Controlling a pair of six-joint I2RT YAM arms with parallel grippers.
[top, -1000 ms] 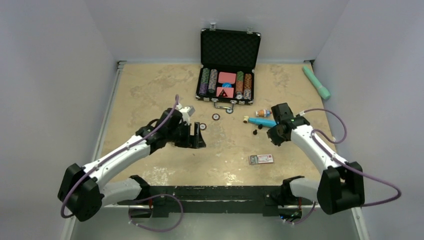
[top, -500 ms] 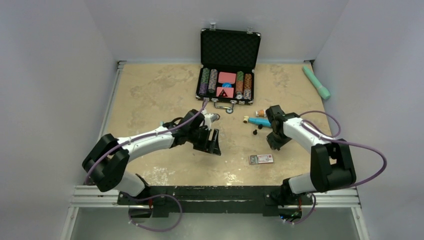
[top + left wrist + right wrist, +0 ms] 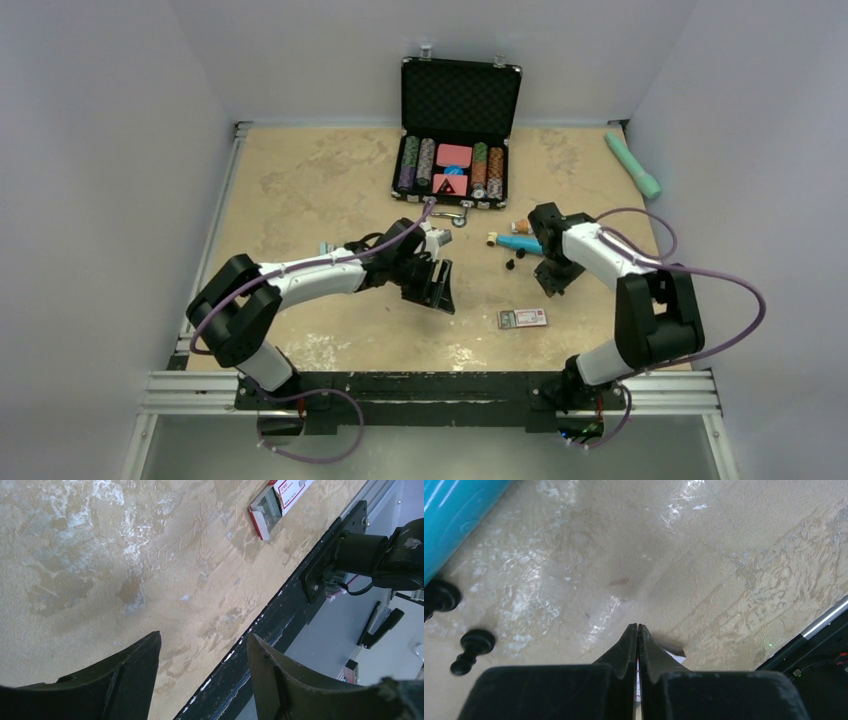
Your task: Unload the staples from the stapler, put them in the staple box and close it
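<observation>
A teal tube-like object (image 3: 525,244) lies right of centre; its end shows in the right wrist view (image 3: 454,515). A red and white staple box (image 3: 523,318) lies nearer the front, and shows in the left wrist view (image 3: 280,500). My left gripper (image 3: 440,290) is open and empty over bare table, left of the box (image 3: 204,635). My right gripper (image 3: 553,285) is shut with nothing between its fingers, just near-right of the teal object (image 3: 637,626). A white corner of something peeks from behind its fingertips.
An open black poker chip case (image 3: 455,165) stands at the back centre. Small black pieces (image 3: 512,262) lie beside the teal object (image 3: 474,647). A small orange bottle (image 3: 525,226) lies behind it. A green tool (image 3: 632,165) lies at the back right.
My left gripper has moved right and nearer the front, staying open. My right arm has folded in, and its shut gripper has shifted slightly toward the front.
</observation>
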